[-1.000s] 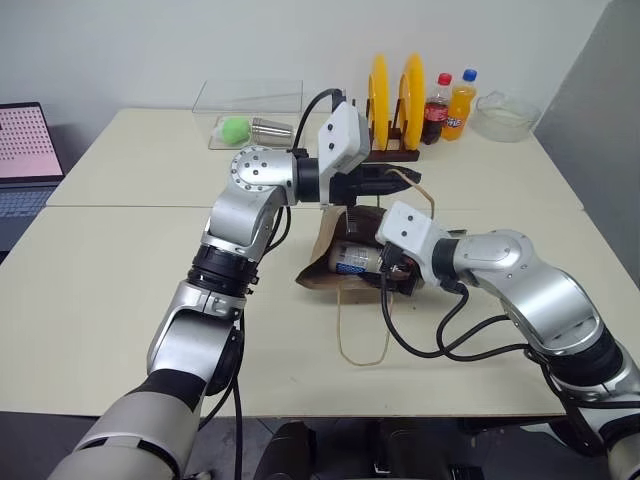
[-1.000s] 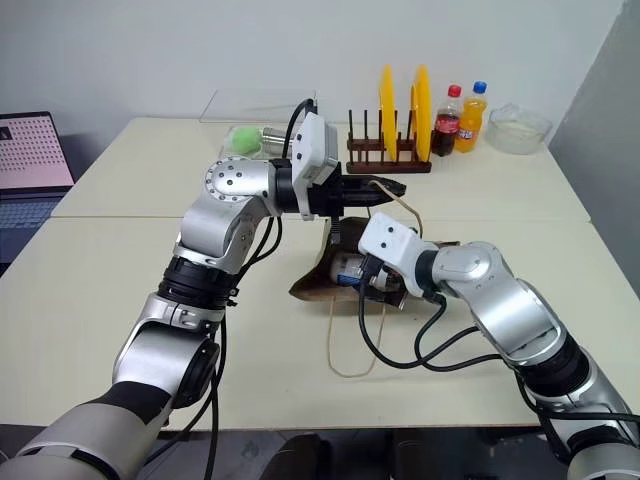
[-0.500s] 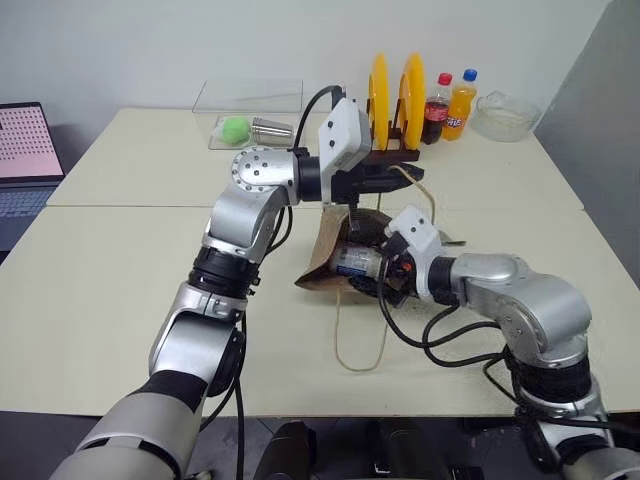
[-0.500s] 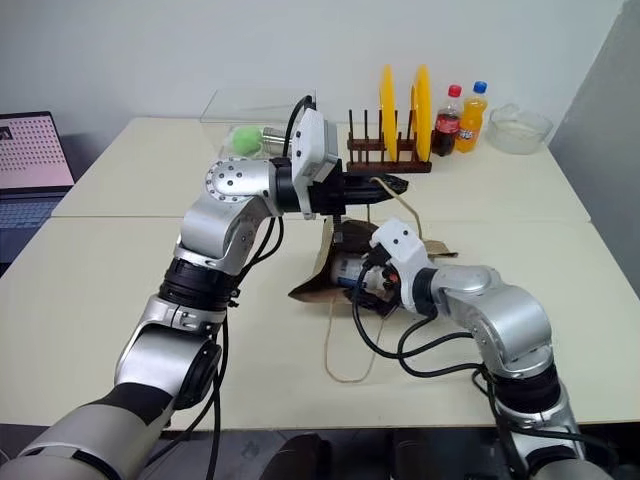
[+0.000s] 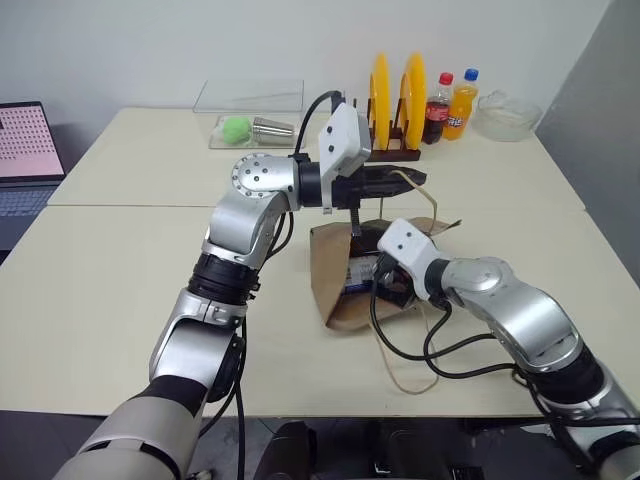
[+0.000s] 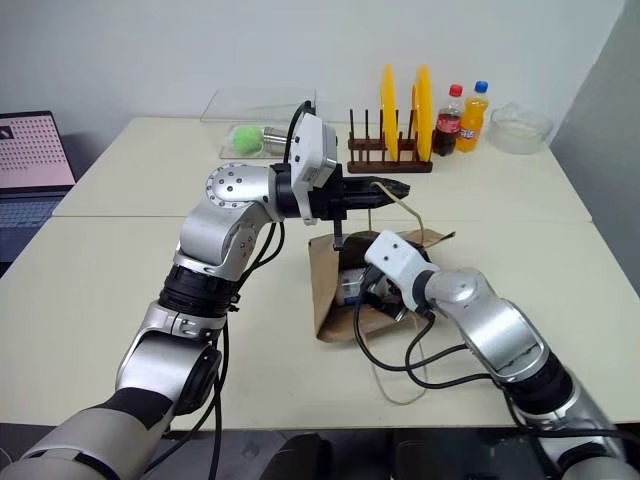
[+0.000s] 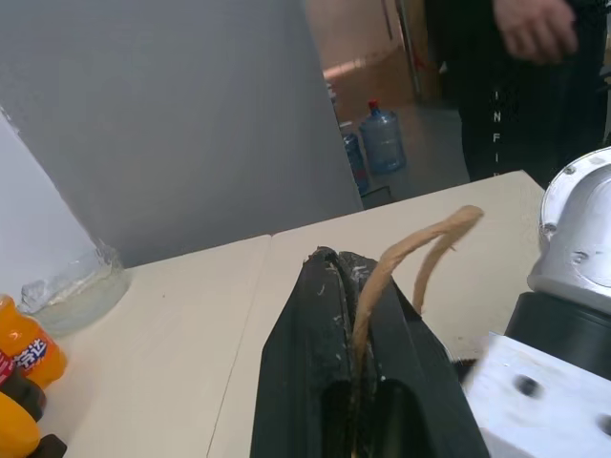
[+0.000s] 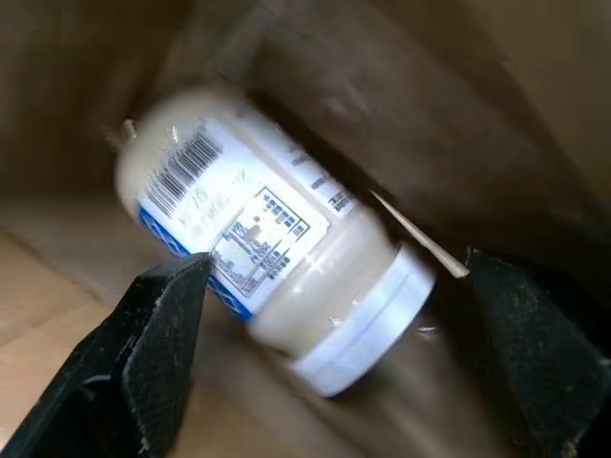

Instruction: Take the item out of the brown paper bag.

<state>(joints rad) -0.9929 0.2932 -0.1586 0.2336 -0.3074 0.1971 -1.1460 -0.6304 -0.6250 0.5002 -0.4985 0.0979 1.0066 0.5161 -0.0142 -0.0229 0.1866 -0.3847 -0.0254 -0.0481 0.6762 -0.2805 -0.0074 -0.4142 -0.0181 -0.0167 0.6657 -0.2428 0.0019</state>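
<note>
Inside creased brown paper bag (image 5: 333,275), stubby white plastic bottle (image 8: 277,277), glossy label

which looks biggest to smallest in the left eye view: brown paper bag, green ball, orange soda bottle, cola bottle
1. brown paper bag
2. orange soda bottle and cola bottle: look nearly alike, so no ranking between them
3. green ball
The bag lies nearer the camera, which adds to its apparent size.

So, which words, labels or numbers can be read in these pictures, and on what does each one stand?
"INFI", as far as it reads: white letters running down a person's dark clothing.
On the white bottle inside the paper bag: a barcode and small print, too blurred to read.
On the cola bottle and the orange soda bottle: labels too small to read.
</note>
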